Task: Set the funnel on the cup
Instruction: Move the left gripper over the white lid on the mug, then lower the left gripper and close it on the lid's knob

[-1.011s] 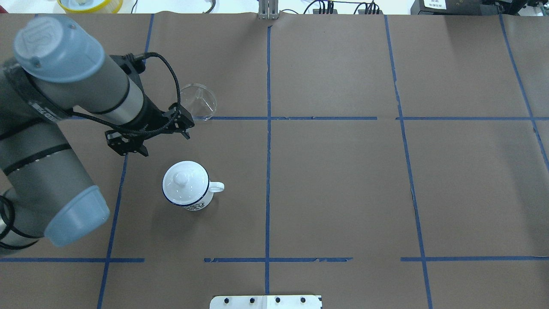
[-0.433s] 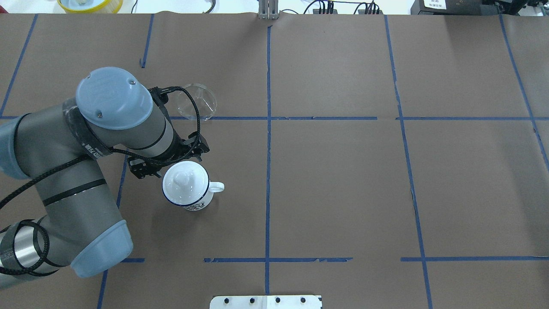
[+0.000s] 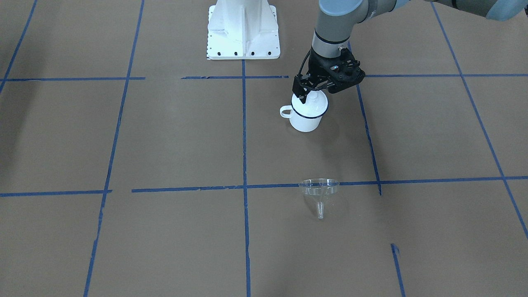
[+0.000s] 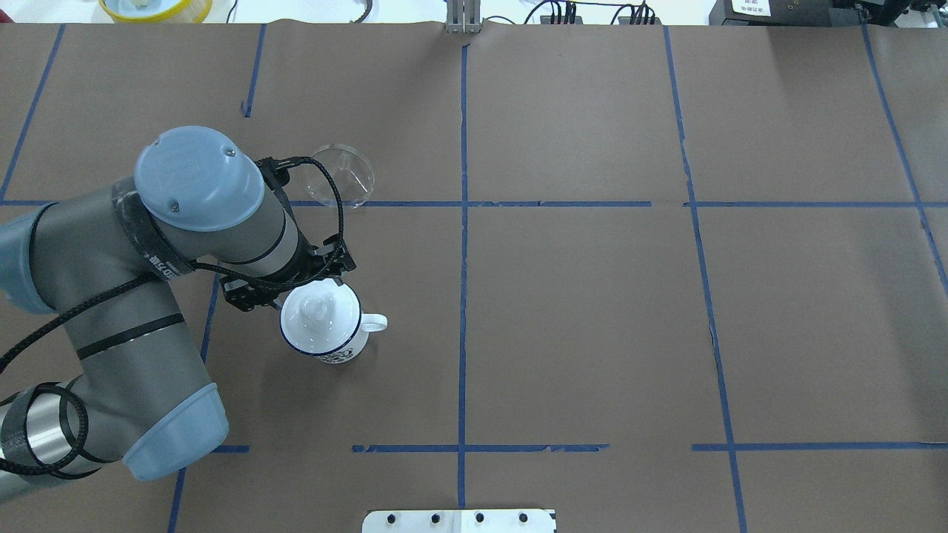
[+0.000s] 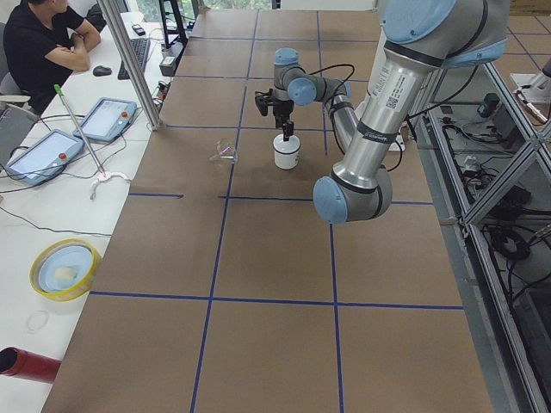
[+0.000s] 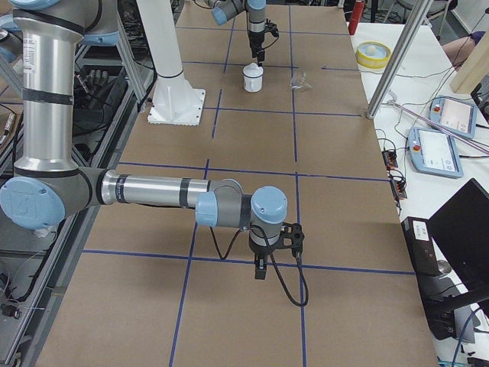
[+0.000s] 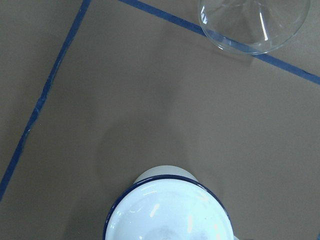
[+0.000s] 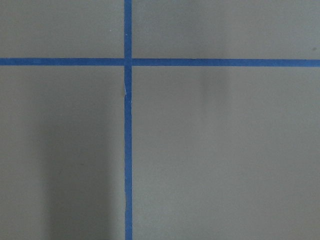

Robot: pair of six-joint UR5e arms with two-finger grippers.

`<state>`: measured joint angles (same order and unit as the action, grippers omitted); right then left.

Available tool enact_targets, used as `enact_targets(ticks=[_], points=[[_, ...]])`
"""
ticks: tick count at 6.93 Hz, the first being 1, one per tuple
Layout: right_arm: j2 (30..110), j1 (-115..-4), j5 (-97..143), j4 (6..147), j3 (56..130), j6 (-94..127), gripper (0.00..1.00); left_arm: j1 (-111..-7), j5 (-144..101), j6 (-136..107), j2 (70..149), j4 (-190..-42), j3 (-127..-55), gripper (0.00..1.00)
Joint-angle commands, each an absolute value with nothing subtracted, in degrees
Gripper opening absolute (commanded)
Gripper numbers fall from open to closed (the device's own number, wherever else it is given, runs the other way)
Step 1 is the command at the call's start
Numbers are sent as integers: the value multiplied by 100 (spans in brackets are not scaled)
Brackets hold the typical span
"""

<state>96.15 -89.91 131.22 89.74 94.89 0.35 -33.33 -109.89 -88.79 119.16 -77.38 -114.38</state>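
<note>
Two fingers of the left gripper (image 3: pixel 304 95) are hanging right over the white domed lid (image 4: pixel 318 314) that is capping the white enamel cup with a dark blue rim (image 3: pixel 306 119). They are spread. Well apart from the cup, the small clear plastic funnel (image 3: pixel 319 189) is sitting on a blue tape line (image 3: pixel 412 180). The right gripper (image 6: pixel 260 269) is hovering over brown paper (image 6: pixel 229 306), and its grip cannot be told.

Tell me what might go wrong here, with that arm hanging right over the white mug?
1. A lid covers the cup, so the funnel cannot seat until it is off. Its knob is small and rounded; the left gripper might slip off it or tip the cup.
2. The funnel is clear and lies apart on a tape line, so a grasp on it may be misjudged.
</note>
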Motion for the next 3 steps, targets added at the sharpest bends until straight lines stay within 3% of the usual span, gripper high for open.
enact_targets(ticks=[1, 3], points=[[9615, -8991, 13122, 8974, 9483, 35, 100, -3314, -11021, -8895, 11883, -7866, -11382, 81], [9615, -8991, 13122, 8974, 9492, 35, 100, -3305, -11030, -8895, 11874, -7866, -11373, 77]])
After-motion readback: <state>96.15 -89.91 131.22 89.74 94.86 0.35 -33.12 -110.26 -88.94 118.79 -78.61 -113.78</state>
